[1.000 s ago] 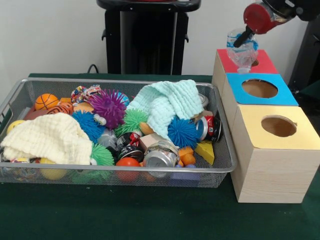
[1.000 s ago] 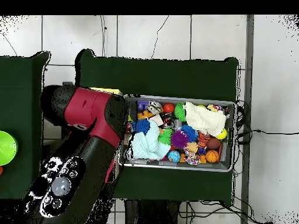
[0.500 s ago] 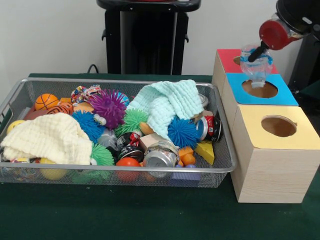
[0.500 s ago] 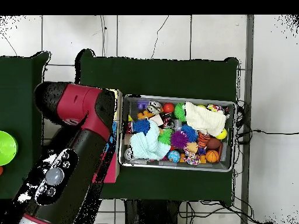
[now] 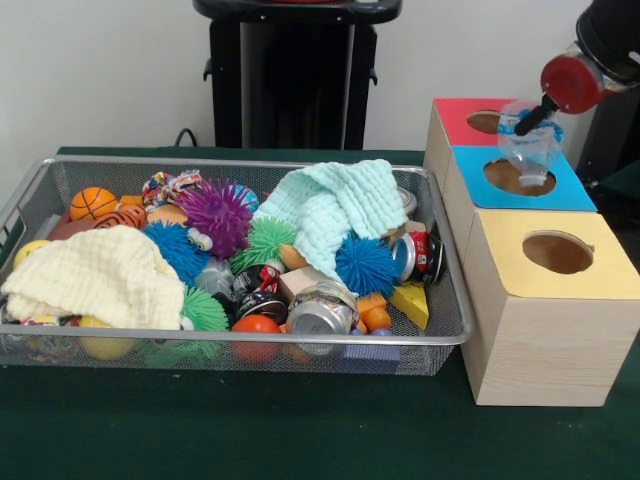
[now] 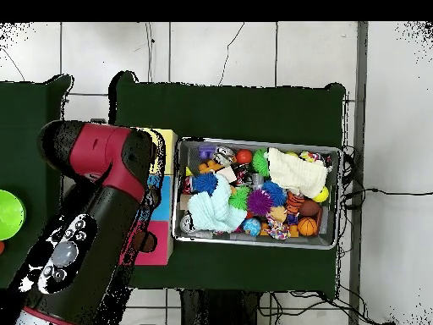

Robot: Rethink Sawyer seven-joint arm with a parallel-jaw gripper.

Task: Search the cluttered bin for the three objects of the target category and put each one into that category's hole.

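Note:
A clear plastic bottle (image 5: 527,148) with a blue label hangs neck down over the round hole of the blue-topped box (image 5: 570,190). My gripper (image 5: 534,114) is shut on its upper end, under the arm's red wrist at the top right. The red-topped box (image 5: 455,118) stands behind the blue one and the yellow-topped box (image 5: 520,235) in front. In the overhead view my arm (image 6: 93,212) covers most of the boxes, and neither gripper nor bottle shows there.
The wire bin (image 5: 240,162) fills the left and middle, packed with spiky balls, a mint cloth (image 5: 335,205), a cream cloth (image 5: 95,275), crushed cans (image 5: 420,255) and small toys. Overhead, the bin (image 6: 254,142) lies right of the boxes and a green bowl (image 6: 8,216) at the left edge.
My arm has carried the bottle from above the red box, rightward and lower in the front view, to above the blue box's hole. The bin's contents have not moved.

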